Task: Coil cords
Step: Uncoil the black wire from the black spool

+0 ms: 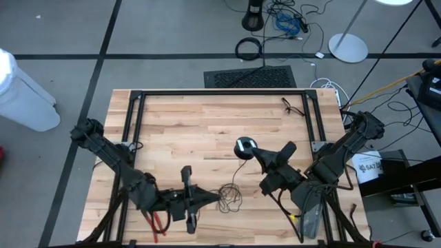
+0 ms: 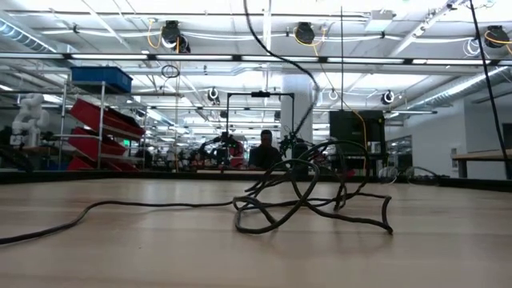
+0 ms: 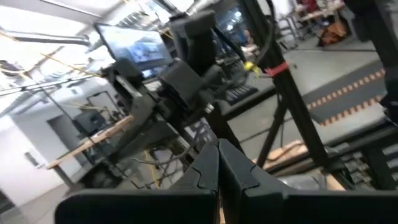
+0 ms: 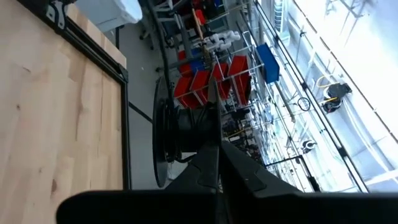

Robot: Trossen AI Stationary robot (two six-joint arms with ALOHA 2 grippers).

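The table (image 1: 186,131) is light wood planks w/ visible grain, framed by a thin black metal rail. The cord (image 1: 231,196) is a very thin black wire, loosely tangled in irregular loops near the front-centre of the table. One strand runs up to a small round dark puck (image 1: 244,145) w/ white strips, near the table's middle. In the low view the tangle (image 2: 312,196) lies on the wood, some loops standing up.

Left gripper (image 1: 220,195) is raised at the front, tip above the tangle, fingers (image 3: 208,171) pressed together, nothing held. Right gripper (image 1: 249,150) holds the puck, fingers (image 4: 211,158) also closed.

A white label at the right edge has letters, not readable.
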